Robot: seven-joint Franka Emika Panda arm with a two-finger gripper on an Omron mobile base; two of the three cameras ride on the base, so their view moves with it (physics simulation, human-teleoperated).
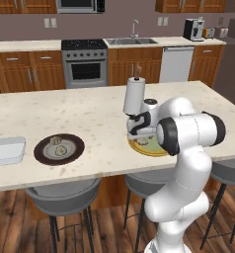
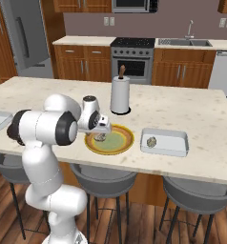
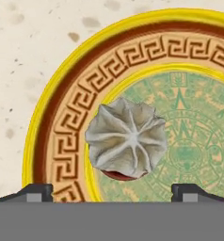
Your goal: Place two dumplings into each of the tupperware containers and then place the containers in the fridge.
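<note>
In the hand view, a pale beige dumpling with a pleated top [image 3: 127, 139] sits just below the middle of the frame on the round yellow plate with a brown key-pattern band and green centre [image 3: 67, 117], over the plate's inner edge. The pincer [image 3: 112, 190] hangs above it with its two dark tips spread wide at the bottom corners of the frame, released and touching nothing. In the right base view the pincer [image 2: 100, 136] is low over the left part of that plate [image 2: 122, 143] at centre frame, on the speckled cream stone desk [image 2: 191, 112]. Just right of the plate lies a shallow translucent rectangular plastic container [image 2: 164, 142] holding one dumpling [image 2: 151, 141]. A white paper towel roll on a dark stand [image 2: 120, 95] stands behind the plate. In the left base view, lower left, a round dark brown plate [image 1: 58, 148] carries two more dumplings [image 1: 56, 141], and a second translucent container [image 1: 6, 149] lies at the left edge. The tall grey fridge with a long handle [image 2: 27, 40] stands in the upper left of the right base view.
</note>
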